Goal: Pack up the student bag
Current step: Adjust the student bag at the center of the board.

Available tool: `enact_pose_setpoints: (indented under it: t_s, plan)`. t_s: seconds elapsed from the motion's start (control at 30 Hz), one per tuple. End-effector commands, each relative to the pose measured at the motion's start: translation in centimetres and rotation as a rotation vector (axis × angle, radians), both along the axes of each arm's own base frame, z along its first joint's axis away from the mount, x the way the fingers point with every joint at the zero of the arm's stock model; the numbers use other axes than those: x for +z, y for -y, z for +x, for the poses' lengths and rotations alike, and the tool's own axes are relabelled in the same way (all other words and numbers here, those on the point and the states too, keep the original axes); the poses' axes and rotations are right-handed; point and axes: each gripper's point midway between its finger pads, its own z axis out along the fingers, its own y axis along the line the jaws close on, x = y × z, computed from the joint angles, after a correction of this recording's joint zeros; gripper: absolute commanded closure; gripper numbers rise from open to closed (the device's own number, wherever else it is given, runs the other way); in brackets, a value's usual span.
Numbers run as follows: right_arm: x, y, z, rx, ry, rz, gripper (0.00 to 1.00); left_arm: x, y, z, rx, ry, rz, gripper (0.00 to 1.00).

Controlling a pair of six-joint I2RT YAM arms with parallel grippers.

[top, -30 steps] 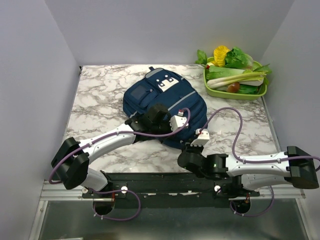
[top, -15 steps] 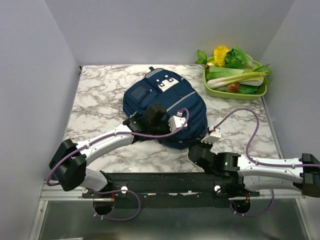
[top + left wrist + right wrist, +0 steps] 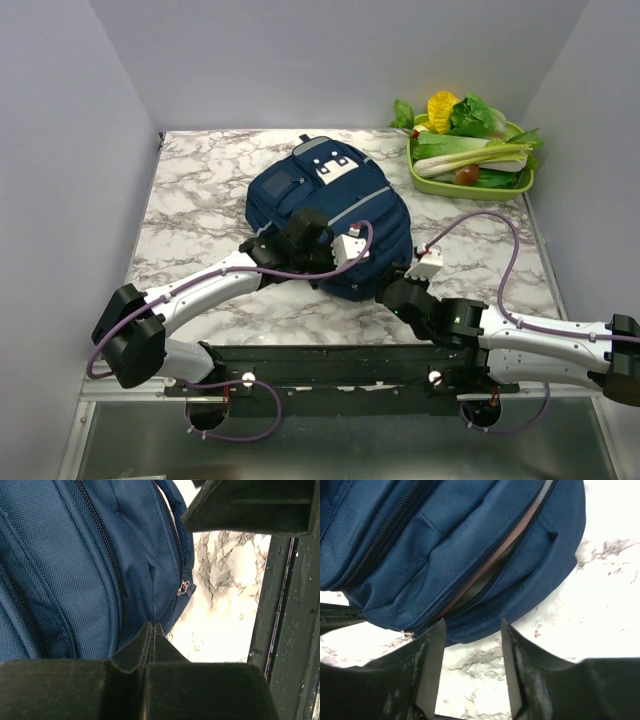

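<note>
The student bag (image 3: pixel 325 200), navy blue with light grey patches, lies flat mid-table. My left gripper (image 3: pixel 300 240) rests on its near side, shut, with its tips (image 3: pixel 151 626) against the blue fabric (image 3: pixel 75 570) beside a zip pull (image 3: pixel 184 587); whether fabric is pinched cannot be told. My right gripper (image 3: pixel 392 290) stands open at the bag's near right edge. In the right wrist view its gap (image 3: pixel 471 630) holds nothing, and the bag's rim (image 3: pixel 485 615) lies just past the fingertips. A partly open zip (image 3: pixel 490 565) shows something pinkish and grey inside.
A green tray (image 3: pixel 420 180) of leafy vegetables sits at the back right corner. Grey walls close the table on three sides. A black rail (image 3: pixel 330 360) runs along the near edge under the arm bases. The right arm's purple cable (image 3: pixel 480 225) loops over the marble.
My right gripper went from shut to open and moved right and forward to the bag's near edge. The left gripper stayed shut on the bag's near side, shifting only slightly.
</note>
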Motion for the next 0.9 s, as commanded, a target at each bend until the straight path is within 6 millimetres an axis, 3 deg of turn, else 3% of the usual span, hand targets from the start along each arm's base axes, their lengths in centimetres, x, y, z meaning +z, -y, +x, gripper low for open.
enact_pose_setpoints:
  t_s: [0.0, 0.07, 0.17, 0.2, 0.27, 0.33, 0.43, 0.5, 0.6, 0.7, 0.83, 0.87]
  plan:
    - [3.6, 1.2, 0.9, -0.017, 0.079, -0.071, 0.39, 1.7, -1.5, -0.2, -0.021, 0.025, 0.021, 1.00]
    - [5.4, 2.1, 1.5, -0.023, 0.131, -0.122, 0.33, 2.2, -3.9, 1.5, 0.032, 0.075, 0.042, 1.00]
    - [8.9, 3.5, 3.7, -0.066, 0.194, -0.162, 0.31, 1.4, -7.9, 2.8, 0.111, 0.077, 0.098, 1.00]
    - [9.3, 3.3, 4.3, -0.046, 0.200, -0.162, 0.30, 1.2, -10.0, 3.8, 0.152, 0.083, 0.120, 1.00]
    - [11.0, 3.4, 6.4, -0.059, 0.239, -0.159, 0.30, 0.5, -12.1, 4.4, 0.202, 0.091, 0.146, 1.00]
    - [12.1, 1.8, 7.6, -0.015, 0.264, -0.129, 0.32, 0.2, -14.0, 5.2, 0.270, 0.083, 0.160, 1.00]
    - [12.0, -2.0, 8.5, 0.110, 0.242, -0.136, 0.39, 0.9, -13.4, 3.7, 0.236, -0.001, 0.100, 0.99]
    - [10.5, -4.3, 8.5, 0.176, 0.201, -0.128, 0.42, 1.1, -12.8, 2.3, 0.191, -0.051, 0.066, 0.88]
    - [10.2, -5.8, 8.5, 0.203, 0.227, -0.140, 0.41, 1.3, -12.5, 1.2, 0.119, -0.045, 0.044, 0.83]
    - [12.7, -7.8, 9.1, 0.254, 0.310, -0.091, 0.42, 0.3, -12.6, 0.4, 0.059, -0.014, 0.049, 0.83]
    - [11.2, -10.9, 8.1, 0.365, 0.274, -0.103, 0.59, -1.0, -12.6, -0.2, 0.039, -0.052, 0.065, 0.85]
    - [10.6, -12.0, 6.8, 0.406, 0.270, -0.106, 0.67, -1.4, -12.7, -0.1, 0.045, -0.053, 0.073, 0.85]
